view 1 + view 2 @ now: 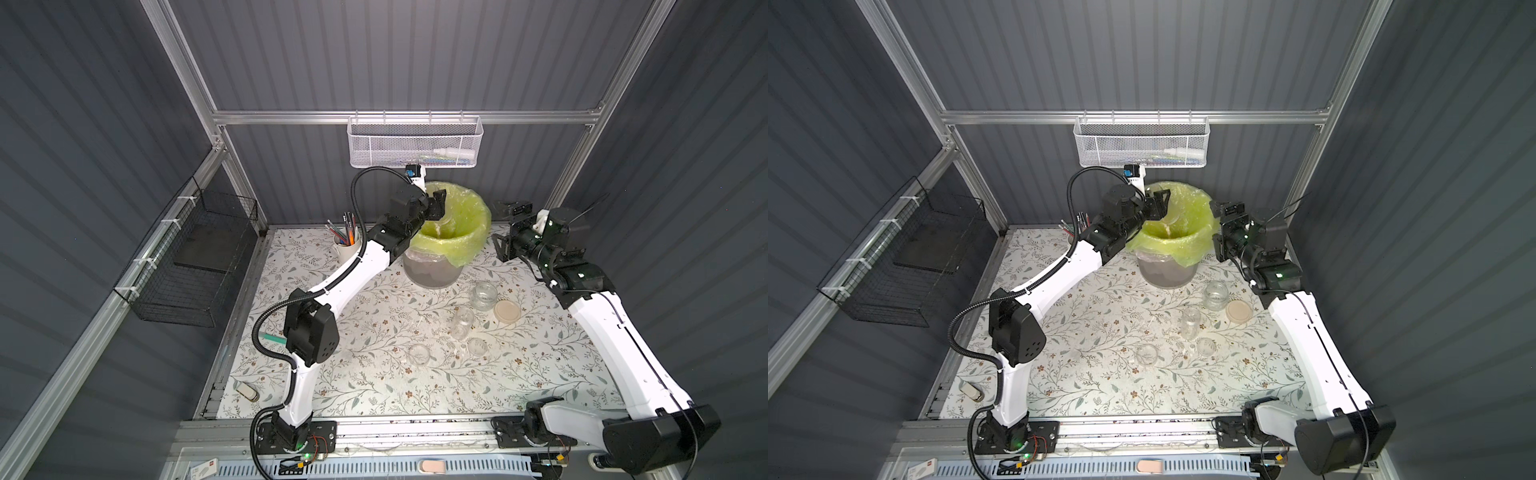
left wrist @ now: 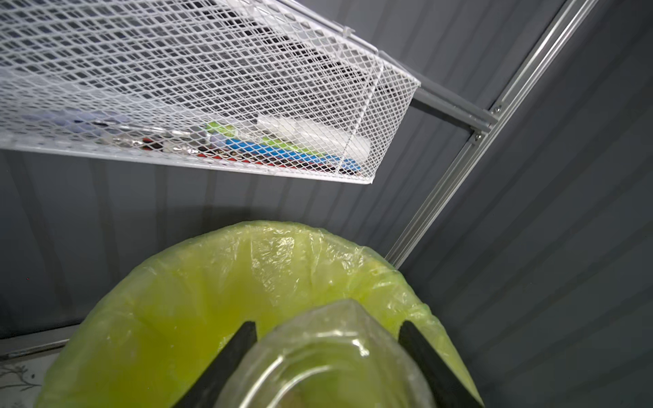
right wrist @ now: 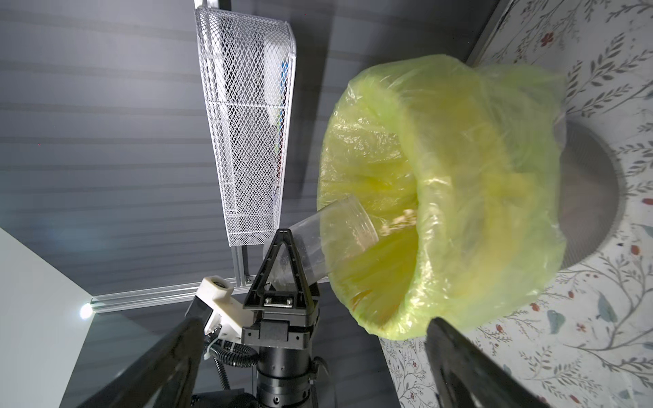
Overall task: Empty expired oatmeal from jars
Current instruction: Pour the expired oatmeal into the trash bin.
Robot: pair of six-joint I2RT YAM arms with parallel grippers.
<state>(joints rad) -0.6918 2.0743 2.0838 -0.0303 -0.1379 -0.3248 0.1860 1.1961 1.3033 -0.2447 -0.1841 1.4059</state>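
Jar (image 2: 335, 360) sits clamped between left fingers (image 2: 231, 356), tipped over bin (image 2: 275, 240).

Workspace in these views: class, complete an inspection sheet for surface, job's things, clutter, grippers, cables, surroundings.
Surface: floral cloth.
Job's things: one jar tilted over the lined bin, oatmeal falling out; squat jar and taller jar upright, look empty; beige lid and two clear lids lying flat.
Clutter: mug of pencils; green pen-like item by left arm.
Grippers: left gripper shut on jar; right gripper open, empty, beside bin.
Cables: black conduit along left arm; thin cable on right arm.
Surroundings: white mesh basket on rear rail; black wire basket on side rail.
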